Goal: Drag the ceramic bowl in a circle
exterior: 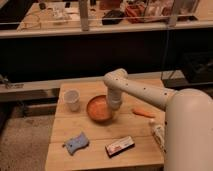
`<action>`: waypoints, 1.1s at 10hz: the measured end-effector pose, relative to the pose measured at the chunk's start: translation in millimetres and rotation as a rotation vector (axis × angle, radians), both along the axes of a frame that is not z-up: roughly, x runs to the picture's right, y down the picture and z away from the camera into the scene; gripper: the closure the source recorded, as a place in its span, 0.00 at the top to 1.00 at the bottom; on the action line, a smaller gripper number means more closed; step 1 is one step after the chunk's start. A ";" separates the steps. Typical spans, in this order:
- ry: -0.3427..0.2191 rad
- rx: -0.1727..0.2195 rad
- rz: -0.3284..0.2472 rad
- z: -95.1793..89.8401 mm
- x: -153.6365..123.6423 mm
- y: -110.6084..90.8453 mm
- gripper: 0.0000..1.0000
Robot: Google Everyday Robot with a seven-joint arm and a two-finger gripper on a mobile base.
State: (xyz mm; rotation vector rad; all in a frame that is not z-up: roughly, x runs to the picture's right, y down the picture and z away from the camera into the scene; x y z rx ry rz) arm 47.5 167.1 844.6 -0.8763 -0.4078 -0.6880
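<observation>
The ceramic bowl (99, 108) is round, shallow and orange-brown with a darker rim. It sits near the middle of the wooden table (90, 135). My gripper (114, 105) reaches down from the white arm to the bowl's right rim and touches it. The wrist hides the part of the rim under it.
A small white cup (73, 99) stands left of the bowl. A carrot (144, 112) lies to its right. A blue sponge (76, 143) and a snack bar (119, 146) lie near the front edge. A white bottle (157, 131) lies at the right edge. A railing runs behind the table.
</observation>
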 end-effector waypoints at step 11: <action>0.020 0.102 0.076 68.2 59.5 -55.8 0.80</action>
